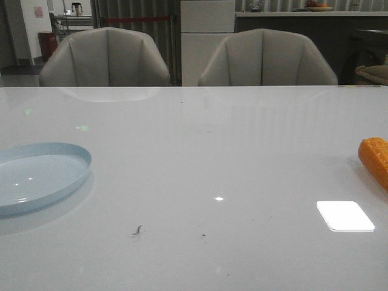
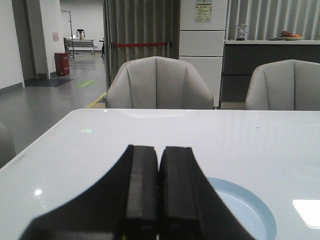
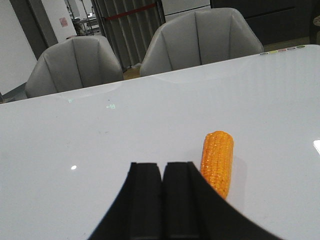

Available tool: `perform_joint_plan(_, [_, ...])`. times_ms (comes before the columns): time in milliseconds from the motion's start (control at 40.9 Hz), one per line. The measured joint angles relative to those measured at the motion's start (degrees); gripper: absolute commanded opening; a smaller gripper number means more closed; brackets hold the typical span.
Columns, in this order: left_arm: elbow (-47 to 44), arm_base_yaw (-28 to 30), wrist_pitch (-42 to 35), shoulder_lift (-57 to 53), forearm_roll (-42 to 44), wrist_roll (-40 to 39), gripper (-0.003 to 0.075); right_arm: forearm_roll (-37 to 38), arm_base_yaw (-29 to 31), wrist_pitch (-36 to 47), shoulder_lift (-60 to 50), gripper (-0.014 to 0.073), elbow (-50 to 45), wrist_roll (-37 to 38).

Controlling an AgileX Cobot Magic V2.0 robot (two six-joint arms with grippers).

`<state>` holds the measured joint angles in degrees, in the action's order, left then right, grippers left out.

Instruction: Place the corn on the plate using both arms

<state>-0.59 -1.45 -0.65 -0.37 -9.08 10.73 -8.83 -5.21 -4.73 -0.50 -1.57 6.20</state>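
Both grippers, left (image 2: 159,192) and right (image 3: 163,197), pressed together; corn (image 3: 218,161) and plate (image 1: 42,176) well apart

The front camera sits low at the near edge of the counter (image 1: 200,176) and looks straight across it to two chairs (image 1: 104,57), with the plate (image 1: 40,174) at its left edge and the corn (image 1: 375,159) at its right edge. The left wrist camera rides close behind the left end effector (image 2: 158,192) and faces the same chairs, with the plate (image 2: 247,207) just past the end effector's tips. The right wrist camera sits close behind the right end effector (image 3: 163,197) and also faces the chairs, with the corn (image 3: 217,161) just beside the end effector.
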Motion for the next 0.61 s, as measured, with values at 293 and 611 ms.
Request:
perform_joint_plan(293, [0.00,0.00,-1.85,0.00,0.00,0.00,0.0094,0.00,0.00,0.00,0.00,0.0057,0.00,0.00])
perform_joint_plan(611, [0.00,0.00,-3.81,0.00,-0.24,0.00,0.0094,0.00,0.00,0.00,0.00,0.0057,0.00,0.00])
